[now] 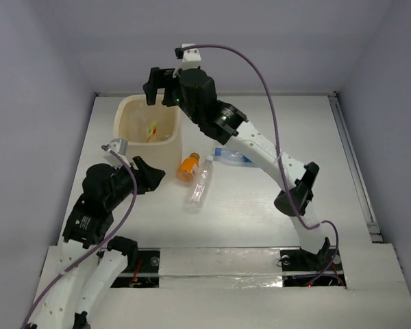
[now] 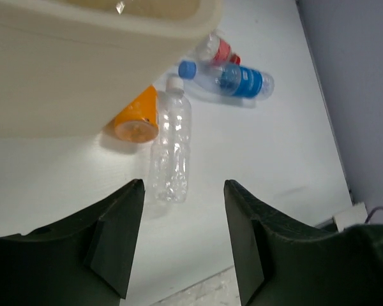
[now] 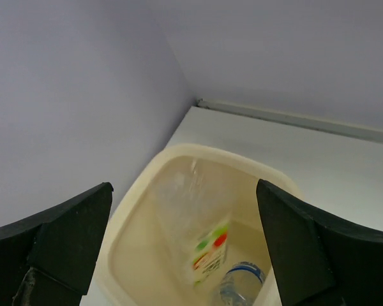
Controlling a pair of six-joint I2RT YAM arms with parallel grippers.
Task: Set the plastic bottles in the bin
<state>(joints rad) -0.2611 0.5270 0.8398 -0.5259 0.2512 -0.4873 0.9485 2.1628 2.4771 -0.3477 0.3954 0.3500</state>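
While the right pincer (image 1: 157,94) hangs above the bin (image 1: 125,118), its jaws stand wide apart and hold nothing; the right wrist view shows both fingers (image 3: 64,236) clear of the rim, with open space between them.

Bin: cream tub at the far left of the counter (image 1: 260,212), upright. Inside lie at least two plastic bottles: a clear crinkled one with a green-and-red label (image 3: 203,239) leaning along the wall, and a second with a blue band (image 3: 241,280) at the bottom edge of that view.

Left pincer (image 1: 153,175): jaws apart, empty, high over the counter just beside the near right corner of the bin.

Bottles outside the bin, all lying on the counter:
- Short orange bottle (image 1: 188,167), just beside the bin's wall (image 2: 70,76); whether it touches cannot be told.
- Clear unlabelled bottle with white cap (image 1: 200,186), just beside the orange one, ahead of the left pincer.
- Blue-labelled bottle with blue cap (image 2: 233,80), farther off, partly under the right arm in the top view.
- Red-capped bottle (image 2: 217,50), beside the blue-labelled one.
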